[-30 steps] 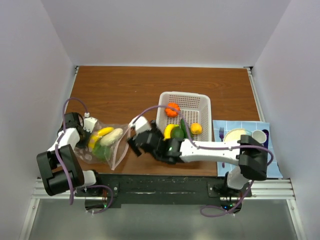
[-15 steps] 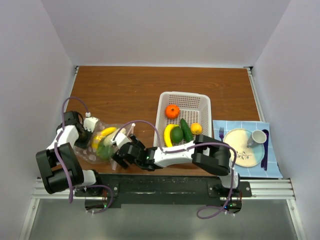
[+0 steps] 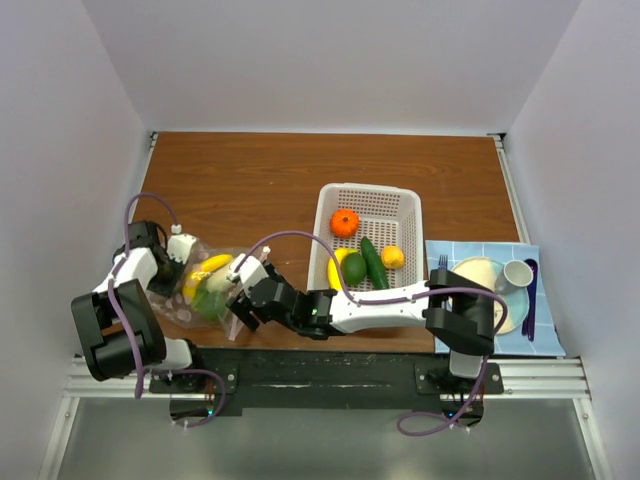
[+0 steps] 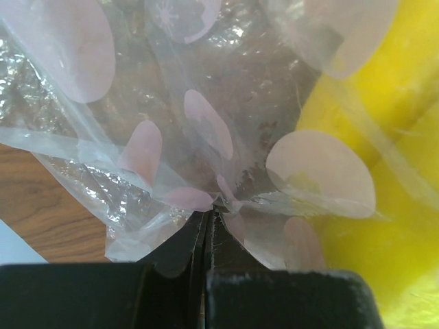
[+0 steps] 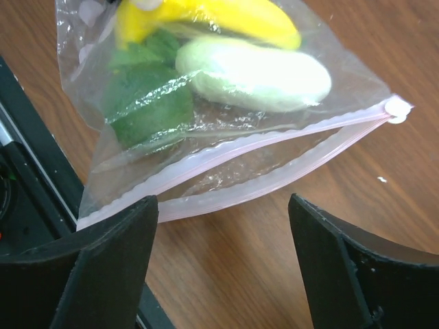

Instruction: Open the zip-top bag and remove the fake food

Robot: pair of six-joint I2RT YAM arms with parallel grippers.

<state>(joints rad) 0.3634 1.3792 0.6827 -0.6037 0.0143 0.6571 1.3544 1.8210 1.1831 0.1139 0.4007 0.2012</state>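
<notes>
My left end effector [image 4: 207, 223] is clamping shut on a fold of the zip-top bag [image 5: 206, 147], which is lying at the near left of the worktop [image 3: 250, 180], beside the white basket [image 3: 368, 188]. My right end effector [image 5: 221, 205] is hanging open just above the bag's pink zip strip [image 5: 274, 140], one finger toward each end. Yellow, green and pale fake food [image 5: 257, 75] is sitting inside the bag.

Right gripper [image 3: 243, 293] is now across at the zip-top bag [image 3: 205, 290], away from the basket [image 3: 400, 205]. Its jaws face the zip strip, slightly narrower than a second ago.
</notes>
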